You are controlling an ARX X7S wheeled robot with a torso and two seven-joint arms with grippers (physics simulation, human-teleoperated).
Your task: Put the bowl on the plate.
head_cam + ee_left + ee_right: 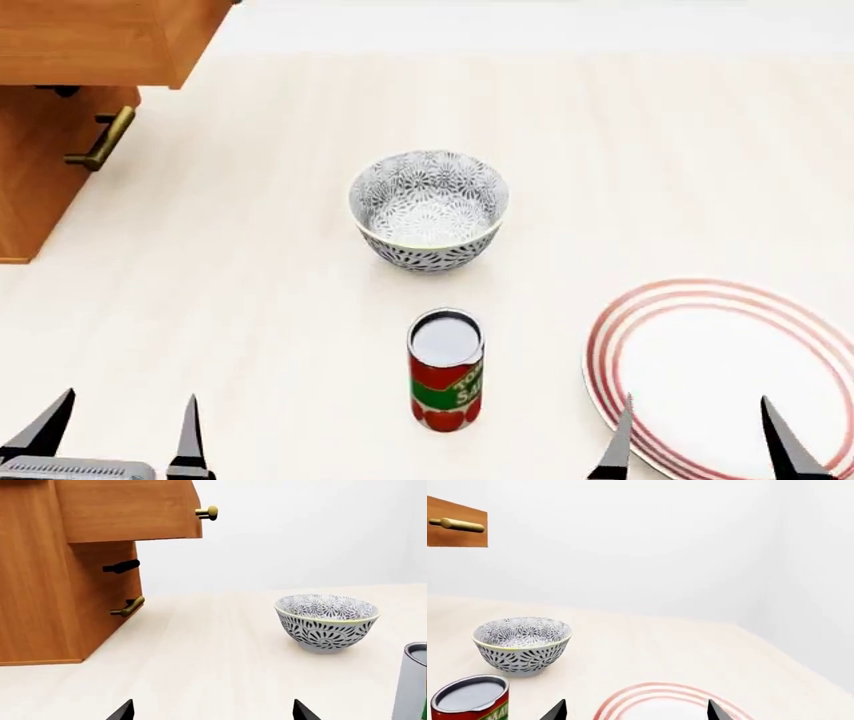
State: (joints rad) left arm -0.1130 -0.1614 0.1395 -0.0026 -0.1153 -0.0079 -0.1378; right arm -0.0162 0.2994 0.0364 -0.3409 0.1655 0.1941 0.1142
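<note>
Clearly nothing was grasped yet: the left gripper [120, 435] and right gripper [694, 438] both stood spread apart at the near edge. The bowl [429, 209] sat far of the red can [445, 369], its label partly readable; the plate [727, 375] lay near-right. Next came reaching for the bowl's rim.

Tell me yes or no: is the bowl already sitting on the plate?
No: in the head view the bowl stands on the bare table, apart from the plate, with the red can nearer the camera.
</note>
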